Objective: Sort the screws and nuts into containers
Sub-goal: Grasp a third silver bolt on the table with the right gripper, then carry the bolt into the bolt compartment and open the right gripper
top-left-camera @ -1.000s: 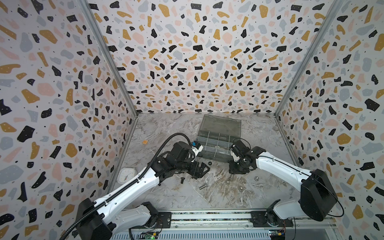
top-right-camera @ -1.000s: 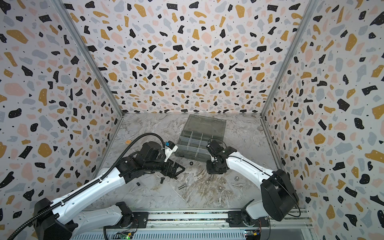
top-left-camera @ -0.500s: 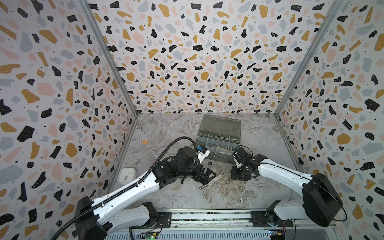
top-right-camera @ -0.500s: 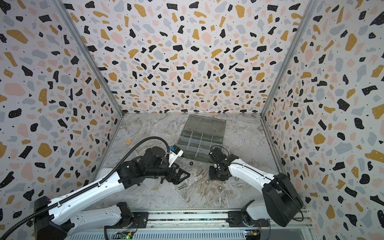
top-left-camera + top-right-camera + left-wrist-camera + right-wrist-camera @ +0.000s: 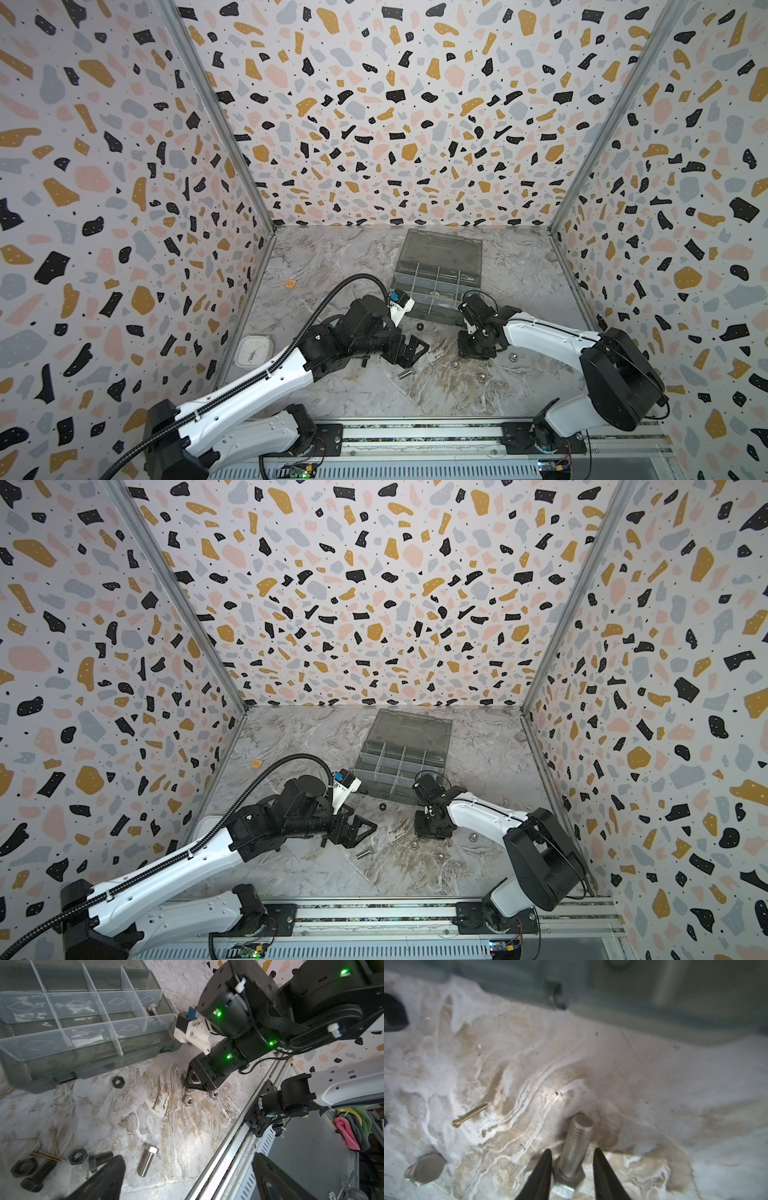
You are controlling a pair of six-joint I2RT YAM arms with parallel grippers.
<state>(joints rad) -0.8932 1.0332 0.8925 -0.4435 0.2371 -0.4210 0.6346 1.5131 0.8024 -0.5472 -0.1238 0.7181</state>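
My right gripper (image 5: 572,1149) is down at the table in front of the grey organiser box (image 5: 436,282), whose containers are open. Its fingers straddle a silver screw (image 5: 576,1147), one touching the head and the other a small gap away. A second silver screw (image 5: 148,1161) lies between the wide-open fingers of my left gripper (image 5: 187,1178), near one finger (image 5: 104,1178). Black screws (image 5: 99,1161), black nuts (image 5: 78,1156) and brass screws (image 5: 47,1155) lie beside that finger. A black nut (image 5: 420,327) sits before the box. Silver nuts (image 5: 482,377) lie near my right gripper (image 5: 473,353).
One silver screw (image 5: 153,1009) lies in the right end compartment of the box's middle row. A white square clock (image 5: 254,352) stands by the left wall. A small orange piece (image 5: 290,284) lies further back. The metal rail (image 5: 415,432) runs along the front edge.
My right gripper came down to the table, its fingers on either side of the silver screw. My left arm stayed almost still over the other silver screw, still wide open.
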